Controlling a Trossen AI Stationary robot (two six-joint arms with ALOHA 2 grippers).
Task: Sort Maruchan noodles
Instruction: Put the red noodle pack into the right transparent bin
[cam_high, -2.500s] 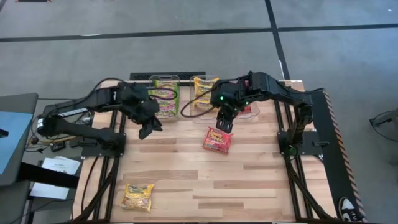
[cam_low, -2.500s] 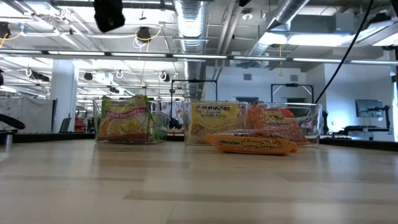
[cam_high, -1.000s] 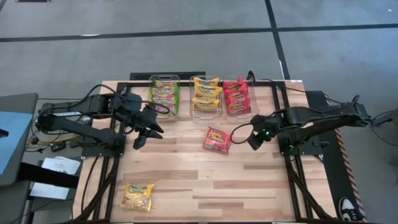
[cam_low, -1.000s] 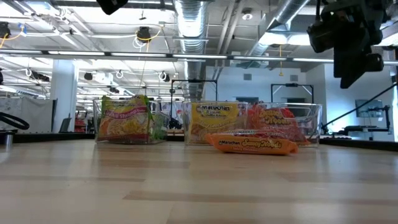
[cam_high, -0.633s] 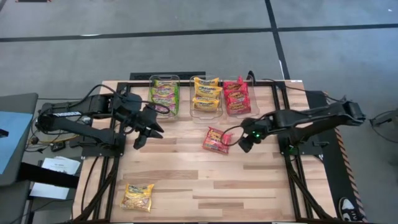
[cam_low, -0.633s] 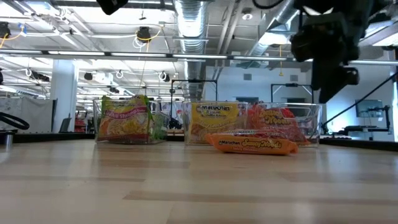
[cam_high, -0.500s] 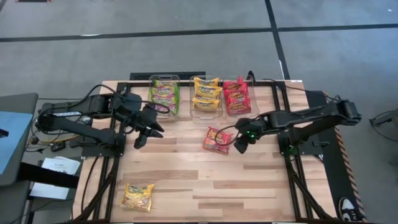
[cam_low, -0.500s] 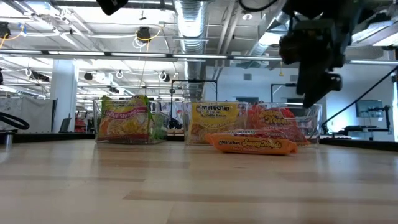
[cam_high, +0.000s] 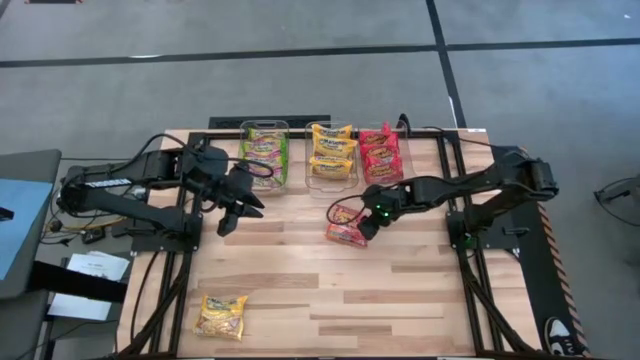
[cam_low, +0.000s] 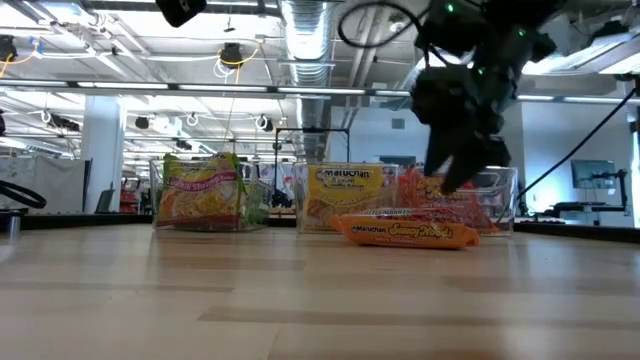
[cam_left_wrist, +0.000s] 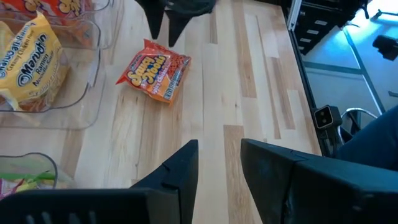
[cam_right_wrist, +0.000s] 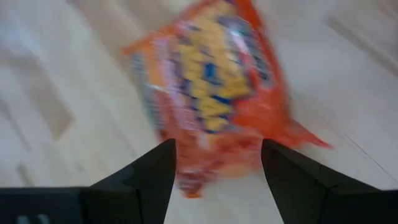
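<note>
— Where does the red Maruchan packet (cam_high: 347, 225) lie from the right tool (cam_high: 366, 226)?
— Directly ahead and under it, flat on the counter (cam_high: 330, 290), its long axis running between the wide-spread fingers (cam_right_wrist: 151, 175). Nothing is held yet.
— And the left tool (cam_high: 231, 213)?
— Well apart, part-open, empty, near the green bin (cam_high: 266, 153). The right arm is far nearer.
— Room?
— Bare wood all round; the red bin (cam_high: 380, 154) stands just behind.
</note>
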